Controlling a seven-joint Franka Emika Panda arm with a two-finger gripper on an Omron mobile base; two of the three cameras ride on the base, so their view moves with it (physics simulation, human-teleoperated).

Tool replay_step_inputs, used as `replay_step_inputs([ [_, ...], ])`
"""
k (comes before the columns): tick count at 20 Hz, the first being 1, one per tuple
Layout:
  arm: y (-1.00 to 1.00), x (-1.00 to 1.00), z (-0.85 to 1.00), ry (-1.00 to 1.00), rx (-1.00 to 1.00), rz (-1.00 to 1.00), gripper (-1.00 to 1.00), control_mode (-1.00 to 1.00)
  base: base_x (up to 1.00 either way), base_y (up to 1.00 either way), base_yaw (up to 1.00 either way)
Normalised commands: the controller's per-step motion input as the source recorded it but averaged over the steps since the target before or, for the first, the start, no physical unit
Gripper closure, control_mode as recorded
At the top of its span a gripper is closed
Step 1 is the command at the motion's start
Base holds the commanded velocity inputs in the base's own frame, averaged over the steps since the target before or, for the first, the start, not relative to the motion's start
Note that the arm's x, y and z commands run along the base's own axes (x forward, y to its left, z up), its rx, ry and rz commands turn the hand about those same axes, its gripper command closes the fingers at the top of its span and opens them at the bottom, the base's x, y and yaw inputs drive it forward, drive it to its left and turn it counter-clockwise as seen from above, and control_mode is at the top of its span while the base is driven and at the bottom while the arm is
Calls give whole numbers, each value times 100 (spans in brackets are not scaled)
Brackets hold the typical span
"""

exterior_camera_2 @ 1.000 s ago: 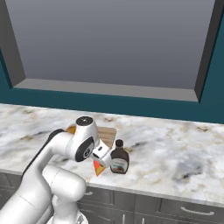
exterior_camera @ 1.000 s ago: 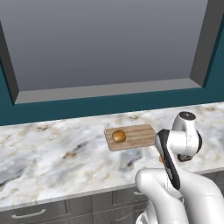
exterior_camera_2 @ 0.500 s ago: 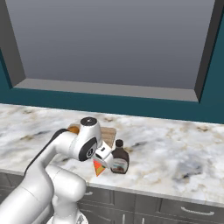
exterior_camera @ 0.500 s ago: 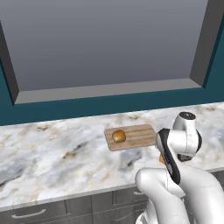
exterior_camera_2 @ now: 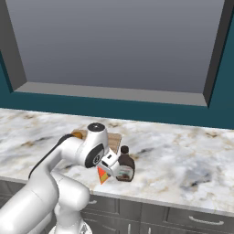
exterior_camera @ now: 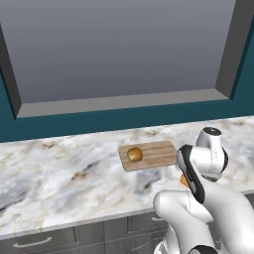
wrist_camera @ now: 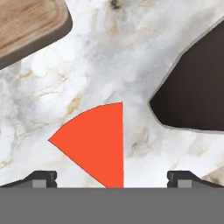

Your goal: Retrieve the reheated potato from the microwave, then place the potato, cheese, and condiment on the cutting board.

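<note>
- Two fingertips of the gripper (wrist_camera: 112,179) stand wide apart, empty, straddling the cheese (wrist_camera: 94,142) on the counter (wrist_camera: 105,57).
- Closing off-centre could skid the wedge.
- Nearby condiment bottle (exterior_camera_2: 124,165) risks a knock.
- Potato (exterior_camera: 135,154) sits on the cutting board (exterior_camera: 156,153).

Golden-brown potato (exterior_camera: 134,154) on striped light-wood cutting board (exterior_camera: 154,155); red-faced cheese (wrist_camera: 94,142); grey-veined white marble counter (exterior_camera: 59,183).

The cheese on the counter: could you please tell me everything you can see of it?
The cheese is a small wedge whose flat red face points up at the hand camera, with an orange-yellow side in the right base view. It lies on the marble counter, off the cutting board, beside the dark bottle, between the open gripper's fingertips.
</note>
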Motion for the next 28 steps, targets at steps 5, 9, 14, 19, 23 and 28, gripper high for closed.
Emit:
replay_step_inputs([
  [5,19,0,-23,0,0,4,-100,-100,0,0,0],
  [9,20,2,-26,0,0,4,-100,-100,0,0,0],
  [14,12,0,-33,1,0,4,-100,-100,0,0,0],
  [19,0,1,-31,0,-2,1,-100,-100,0,0,0],
  [23,2,0,-26,0,0,0,-100,-100,0,0,0],
  [28,13,0,-29,0,0,0,-100,-100,0,0,0],
])
